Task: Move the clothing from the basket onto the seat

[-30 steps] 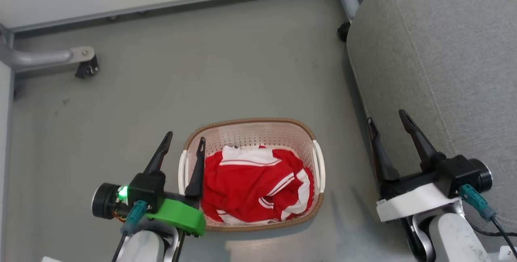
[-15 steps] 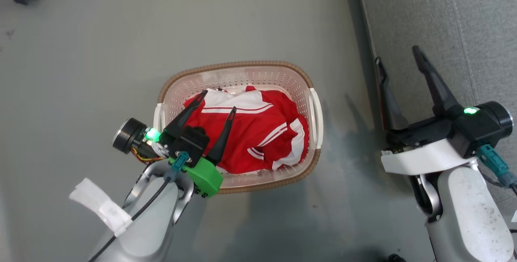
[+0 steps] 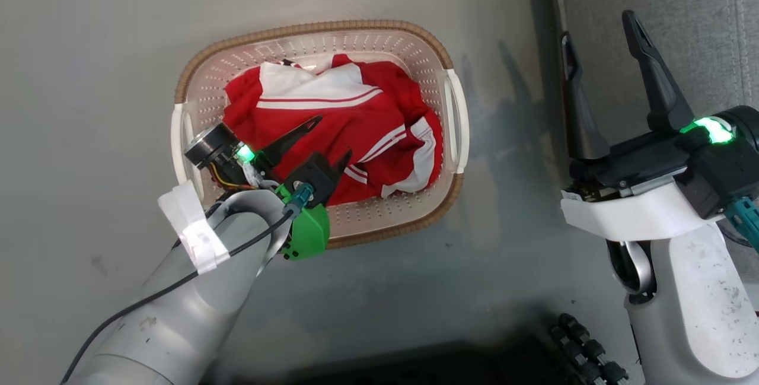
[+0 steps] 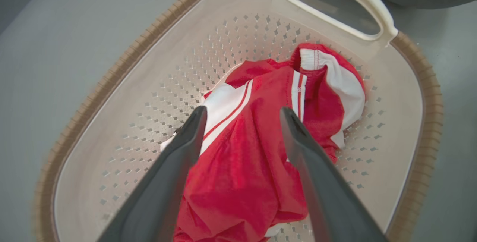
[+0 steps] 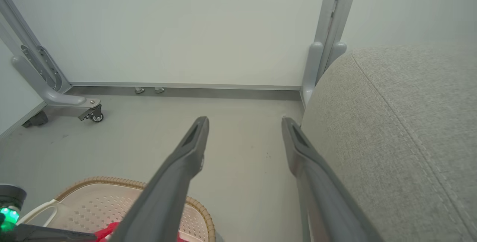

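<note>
The clothing (image 3: 356,118) is a crumpled red heap with white stripes, lying in the cream perforated basket (image 3: 308,29) on the floor. My left gripper (image 3: 335,134) hangs open inside the basket just above the heap, and its fingers straddle a red fold. The left wrist view shows the clothing (image 4: 253,152) between and below the open left gripper (image 4: 243,110), against the basket wall (image 4: 149,96). My right gripper (image 3: 598,26) stands open and empty over the floor at the edge of the grey seat (image 3: 682,5). In the right wrist view the right gripper (image 5: 245,120) points toward the wall, the seat (image 5: 391,130) to its right.
The basket stands on grey floor left of the seat, its white handle (image 3: 455,112) facing it. A wheeled metal frame leg (image 5: 56,96) and an upright post (image 5: 328,29) stand against the pale wall. My dark base (image 3: 581,343) shows at the bottom.
The head camera has tilted down, shifting the whole picture. My left gripper has swung from the basket's left rim to over the clothing and lower into the basket. Both grippers stay open.
</note>
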